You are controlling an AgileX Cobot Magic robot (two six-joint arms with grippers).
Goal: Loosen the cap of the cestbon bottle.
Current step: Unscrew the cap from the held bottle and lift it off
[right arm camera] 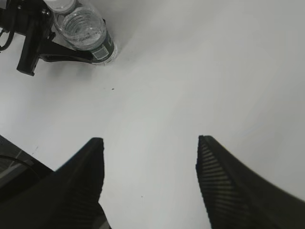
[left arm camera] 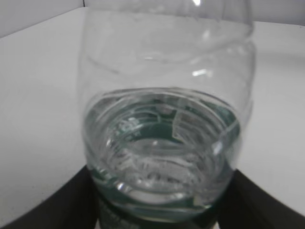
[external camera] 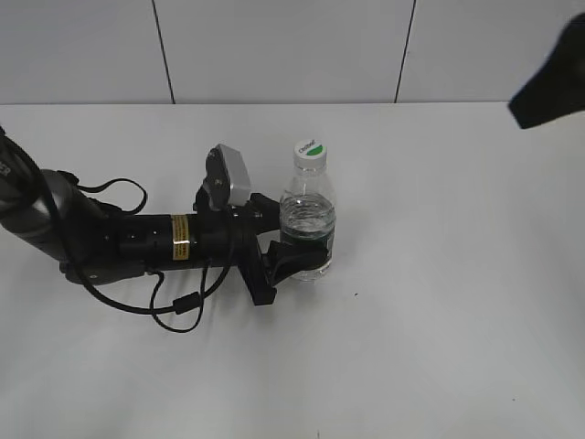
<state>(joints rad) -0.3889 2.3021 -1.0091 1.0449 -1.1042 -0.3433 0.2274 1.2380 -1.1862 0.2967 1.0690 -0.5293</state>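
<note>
The cestbon bottle (external camera: 308, 215) stands upright on the white table, clear with water and a dark green label band low down. Its cap (external camera: 310, 149), half green and half white on top, sits on the neck. My left gripper (external camera: 297, 251) is shut on the bottle's lower body at the label. In the left wrist view the bottle (left arm camera: 167, 119) fills the frame between the black fingers (left arm camera: 159, 210). My right gripper (right arm camera: 150, 143) is open and empty, high above the table to the right; the bottle (right arm camera: 88, 31) shows far off at the upper left of its view. Only a dark blur of the right arm (external camera: 548, 82) shows in the exterior view.
The left arm (external camera: 119, 238) lies low across the table (external camera: 439, 320) from the left, with black cables looped beside it. A tiled wall (external camera: 274, 46) runs behind the table.
</note>
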